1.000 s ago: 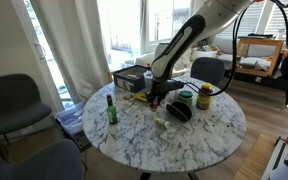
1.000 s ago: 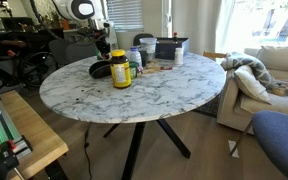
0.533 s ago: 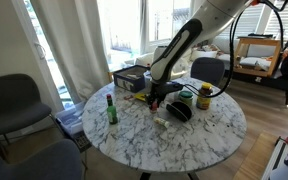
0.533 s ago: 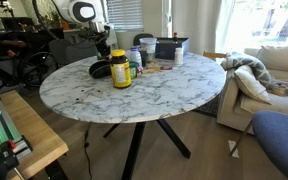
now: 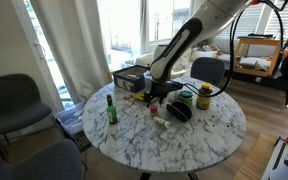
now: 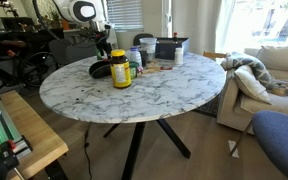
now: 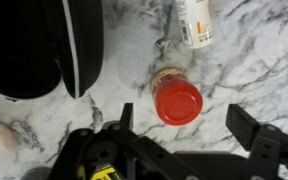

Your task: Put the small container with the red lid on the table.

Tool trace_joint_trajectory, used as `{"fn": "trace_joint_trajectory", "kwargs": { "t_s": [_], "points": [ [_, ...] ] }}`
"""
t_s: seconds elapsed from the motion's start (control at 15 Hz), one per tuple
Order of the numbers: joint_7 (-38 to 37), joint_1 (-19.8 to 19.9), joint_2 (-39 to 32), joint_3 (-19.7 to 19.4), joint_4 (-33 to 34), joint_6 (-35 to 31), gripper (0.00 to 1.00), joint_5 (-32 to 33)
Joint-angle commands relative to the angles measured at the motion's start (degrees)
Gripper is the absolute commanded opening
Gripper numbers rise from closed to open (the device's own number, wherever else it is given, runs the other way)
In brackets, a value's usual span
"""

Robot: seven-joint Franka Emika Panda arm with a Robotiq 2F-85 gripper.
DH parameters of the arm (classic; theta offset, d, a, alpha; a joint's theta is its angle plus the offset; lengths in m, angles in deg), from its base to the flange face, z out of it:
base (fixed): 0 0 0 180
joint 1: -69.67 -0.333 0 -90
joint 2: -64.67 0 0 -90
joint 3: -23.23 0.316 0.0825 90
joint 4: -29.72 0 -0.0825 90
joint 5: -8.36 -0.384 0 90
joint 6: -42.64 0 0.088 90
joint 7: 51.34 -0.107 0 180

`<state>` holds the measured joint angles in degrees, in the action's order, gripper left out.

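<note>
**Red lid dead ahead, between my open fingers**

The marble table (image 7: pixel 114 75) fills my wrist view and carries the jars, bottles and box in both exterior views (image 5: pixel 199 140) (image 6: pixel 169 90). The bulkiest neighbour is a black rounded object (image 7: pixel 34 45) at 10 o'clock from my target. The yellow-lidded jar (image 5: pixel 203 98) stands beyond it in an exterior view. A white labelled bottle (image 7: pixel 194 20) lies at 12 o'clock, a little apart from the target.

The small red-lidded container (image 7: pixel 177 100) stands upright on the marble with its lid facing my camera. Its long axis therefore runs straight up toward me. From my palm it lies at 12 o'clock.

My gripper (image 7: pixel 181 112) is spread wide. The fingers (image 7: pixel 127 115) flank the container at 9 and 3 o'clock, and I see daylight on both sides, so I am touching nothing.

I judge the placing done. The move that matters now is straight up along the container's axis. Any drift toward 9 or 3 o'clock could clip the lid and topple it.
</note>
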<state>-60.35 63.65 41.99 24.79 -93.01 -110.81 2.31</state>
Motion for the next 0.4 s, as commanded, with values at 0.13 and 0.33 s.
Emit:
{"fn": "trace_joint_trajectory", "kwargs": {
  "t_s": [0.13,0.33],
  "points": [
    [9.25,3.65,11.12,5.29,-5.9,-3.83,1.0,-5.08],
    [9.14,2.74,9.61,5.16,-2.65,-2.38,1.0,-5.44]
  ]
}}
